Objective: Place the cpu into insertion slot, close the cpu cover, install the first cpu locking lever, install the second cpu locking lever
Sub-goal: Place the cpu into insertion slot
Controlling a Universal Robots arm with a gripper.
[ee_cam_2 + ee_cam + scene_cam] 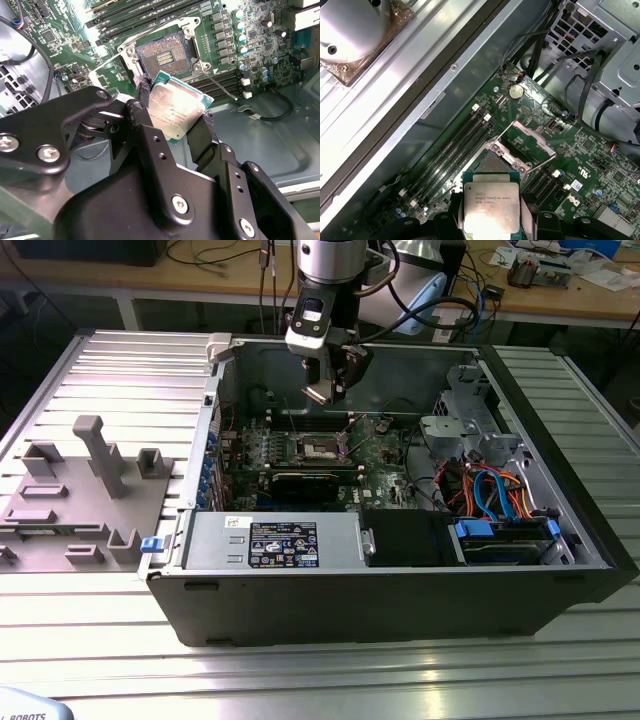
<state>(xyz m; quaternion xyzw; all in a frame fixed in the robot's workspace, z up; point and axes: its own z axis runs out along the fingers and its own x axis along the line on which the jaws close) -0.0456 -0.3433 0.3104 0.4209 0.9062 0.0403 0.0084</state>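
Cpu point(176, 110) is gripped by two opposite edges, the jaws of the gripper point(175, 104) closed on it, so that its metal top is left free. It is held in the air above the slot point(165, 55), not touching it. The cover point(526, 143) is raised, so the slot is open. The metal top is turned upward. The chip is nearly square, so no long axis can be told.

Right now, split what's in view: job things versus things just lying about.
Job: gripper, shut on the cpu; insertion slot, empty; cpu cover, raised open.
Lying about: coin battery; memory slots; blue cables; grey fixture block.
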